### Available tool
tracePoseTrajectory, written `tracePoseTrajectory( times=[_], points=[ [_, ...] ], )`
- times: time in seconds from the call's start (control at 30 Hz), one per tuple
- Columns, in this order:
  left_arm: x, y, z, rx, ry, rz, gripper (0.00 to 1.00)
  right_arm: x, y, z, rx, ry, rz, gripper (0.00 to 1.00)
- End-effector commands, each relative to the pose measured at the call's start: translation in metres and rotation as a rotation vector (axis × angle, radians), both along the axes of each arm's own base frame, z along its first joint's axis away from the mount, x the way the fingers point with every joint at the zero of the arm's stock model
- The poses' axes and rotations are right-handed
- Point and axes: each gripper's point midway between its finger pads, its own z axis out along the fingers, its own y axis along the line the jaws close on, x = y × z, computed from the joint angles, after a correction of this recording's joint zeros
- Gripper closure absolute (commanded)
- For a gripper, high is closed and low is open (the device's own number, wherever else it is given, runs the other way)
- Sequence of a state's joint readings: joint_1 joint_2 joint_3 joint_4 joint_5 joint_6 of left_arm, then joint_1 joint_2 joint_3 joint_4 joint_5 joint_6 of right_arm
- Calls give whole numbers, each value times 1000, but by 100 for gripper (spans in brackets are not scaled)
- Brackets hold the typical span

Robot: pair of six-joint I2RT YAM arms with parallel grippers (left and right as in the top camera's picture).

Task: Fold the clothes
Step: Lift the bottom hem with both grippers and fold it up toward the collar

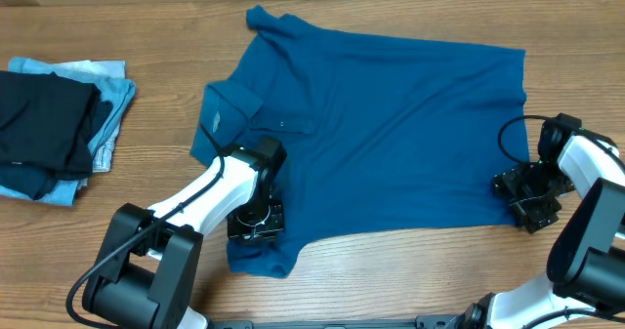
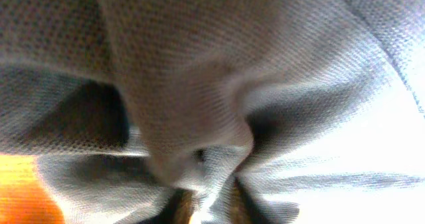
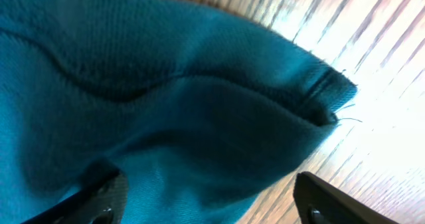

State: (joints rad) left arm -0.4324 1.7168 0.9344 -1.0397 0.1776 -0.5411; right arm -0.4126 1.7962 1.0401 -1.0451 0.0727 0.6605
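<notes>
Knit fabric of the deep-blue collared shirt (image 2: 199, 84) presses against the left wrist lens and fills that view. We see its creases draw together to one point low in the frame, between two blurred dark shapes. On that evidence we read the left claw (image 2: 209, 197) as closed on the shirt.

From overhead, the shirt (image 1: 391, 124) lies spread on the wooden table (image 1: 391, 280). Its collar (image 1: 266, 21) points to the far left and its hem runs along the right side. We locate the left claw (image 1: 256, 226) down on the near-left part of the garment, just beside the near sleeve.

The right wrist view shows a hemmed corner of the shirt (image 3: 166, 117) lying on the wood. It sits between two black fingers (image 3: 103, 197) that stand wide apart, so we record the right claw (image 3: 209, 197) as open around that corner. Overhead, the right claw (image 1: 522, 200) sits at the shirt's near-right corner.

At the table's left edge, well apart from the shirt, a folded black garment (image 1: 44, 124) rests on a pale-blue garment (image 1: 112, 104).
</notes>
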Motion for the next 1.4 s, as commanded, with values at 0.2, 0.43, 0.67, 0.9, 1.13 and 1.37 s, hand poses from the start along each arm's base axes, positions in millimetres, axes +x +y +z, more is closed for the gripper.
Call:
tracePoseTrajectory(
  times=[0.2,0.43,0.67,0.9,1.13,1.37],
  points=[
    [11,-7,17,-27,-26,-51,94,-9,4,-7,17,31,16,48],
    [16,12,16,76,-57,-102,31,-5,2,-8,6,16,16,39],
    [-8,26,-2,110,-2,-108,19,-1,0,-9,-1,-1,16,37],
    [-5,30,-13,117,-37,-132,0,0,0,-9,-3,-5,16,35],
    [-12,14,-12,21,1,-110,89,0,0,-9,-5,-7,16,34],
    [-9,15,-3,35,8,-114,96,-1,-3,-9,-20,-1,19,39]
  ],
)
